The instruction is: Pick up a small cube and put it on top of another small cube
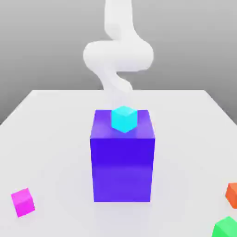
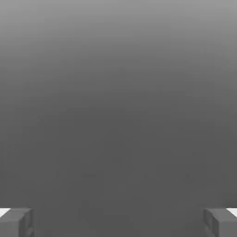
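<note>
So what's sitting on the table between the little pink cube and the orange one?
In the exterior view, the big blue-violet block stands between the small magenta-pink cube and the orange cube, with a cyan cube on top.

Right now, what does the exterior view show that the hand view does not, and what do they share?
Exterior view alone: the white table, the big blue-violet block with a cyan cube on top, the magenta-pink cube, an orange cube, a green cube, and the white arm. Hand view alone: the open gripper, its fingertips wide apart with nothing between. Shared: a plain grey backdrop.
</note>
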Controlling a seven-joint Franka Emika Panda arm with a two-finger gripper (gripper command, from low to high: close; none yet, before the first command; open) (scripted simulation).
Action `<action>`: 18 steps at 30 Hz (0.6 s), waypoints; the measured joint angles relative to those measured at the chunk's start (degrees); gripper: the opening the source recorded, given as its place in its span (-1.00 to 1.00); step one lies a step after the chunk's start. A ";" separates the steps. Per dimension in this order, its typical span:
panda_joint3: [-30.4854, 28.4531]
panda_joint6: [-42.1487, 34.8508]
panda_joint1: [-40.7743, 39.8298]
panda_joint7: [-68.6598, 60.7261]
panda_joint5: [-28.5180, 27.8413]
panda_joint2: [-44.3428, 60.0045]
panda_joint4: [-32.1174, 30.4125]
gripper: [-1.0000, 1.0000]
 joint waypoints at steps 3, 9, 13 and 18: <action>-1.57 2.55 -1.83 2.15 0.21 6.53 -0.94 0.00; -4.72 7.48 -5.39 5.89 1.09 18.99 -2.76 0.00; -7.00 10.74 -7.63 8.17 1.98 27.29 -3.96 0.00; -9.78 14.78 -11.03 10.51 3.85 37.73 -5.45 0.00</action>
